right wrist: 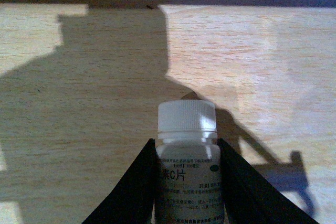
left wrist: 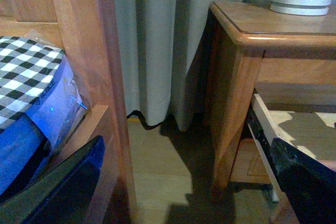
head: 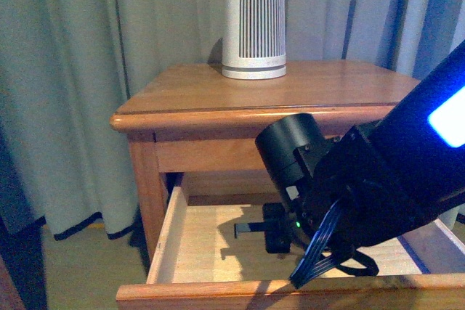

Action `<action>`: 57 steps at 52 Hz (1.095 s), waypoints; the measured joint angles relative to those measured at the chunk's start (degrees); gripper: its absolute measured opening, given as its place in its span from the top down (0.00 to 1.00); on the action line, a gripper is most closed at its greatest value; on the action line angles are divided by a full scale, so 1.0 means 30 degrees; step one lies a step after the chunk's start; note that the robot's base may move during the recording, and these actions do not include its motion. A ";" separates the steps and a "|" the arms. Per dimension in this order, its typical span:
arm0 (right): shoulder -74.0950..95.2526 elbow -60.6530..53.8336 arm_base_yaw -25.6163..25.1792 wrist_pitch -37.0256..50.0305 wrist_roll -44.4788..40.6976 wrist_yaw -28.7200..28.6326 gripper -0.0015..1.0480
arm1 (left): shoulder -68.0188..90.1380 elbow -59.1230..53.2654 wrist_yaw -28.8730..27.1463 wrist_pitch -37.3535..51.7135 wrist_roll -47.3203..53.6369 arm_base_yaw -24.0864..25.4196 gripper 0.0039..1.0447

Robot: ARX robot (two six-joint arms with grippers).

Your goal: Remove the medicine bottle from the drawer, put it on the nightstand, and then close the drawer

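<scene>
- Looking on from beside the nightstand (head: 290,85), I judged the first step to be in hand: fetching the bottle (right wrist: 187,169) out of the drawer (head: 168,241).
- The drawer stood pulled well out, and the right arm was down inside it.
- The bottle was low in the drawer, over its pale wooden floor, with its white cap pointing away from the wrist. I could not tell whether it rested on the floor or was just off it.
- The right gripper (right wrist: 186,142) had its jaws drawn in to the bottle's width. One black finger lay against each side of the label, so it looked to have hold of the bottle.
- The left gripper (left wrist: 186,150) hung off to the side, between the bed frame (left wrist: 79,51) and the nightstand. Its jaws were wide apart with nothing in them.
- The next move, by my reckoning, called for a lift clear of the drawer's front rail and the overhanging top. After that would come a carry up to a bare part of the top, away from the white ribbed cylinder (head: 254,23) at the back.
- The drawer was not yet shut, and I took that to be the last step.
- I counted one bottle, one open drawer, one nightstand, one ribbed cylinder and two grippers. No second bottle showed in the part of the drawer I could see.
</scene>
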 joint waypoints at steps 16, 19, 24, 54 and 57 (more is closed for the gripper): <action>-0.6528 -0.3796 0.0357 -0.3730 0.4255 -0.0029 0.71 | 0.0000 0.0000 0.0000 0.0000 0.0000 0.0000 0.06; -0.7730 -0.4677 0.0386 -0.4255 0.4685 -0.0007 0.71 | 0.0000 -0.0007 0.0000 0.0000 0.0000 0.0000 0.06; -1.0134 -0.5333 0.0291 -0.4160 0.4408 0.1027 0.72 | 0.0000 -0.0007 0.0000 0.0000 -0.0007 0.0000 0.06; -0.6484 0.5370 -0.3628 -0.4138 -0.1311 0.0525 0.72 | 0.0000 0.0000 0.0000 0.0000 -0.0007 0.0000 0.06; -0.5311 0.6601 -0.3825 -0.4575 -0.1355 0.0219 0.72 | 0.0000 -0.0007 0.0000 0.0000 -0.0007 0.0000 0.06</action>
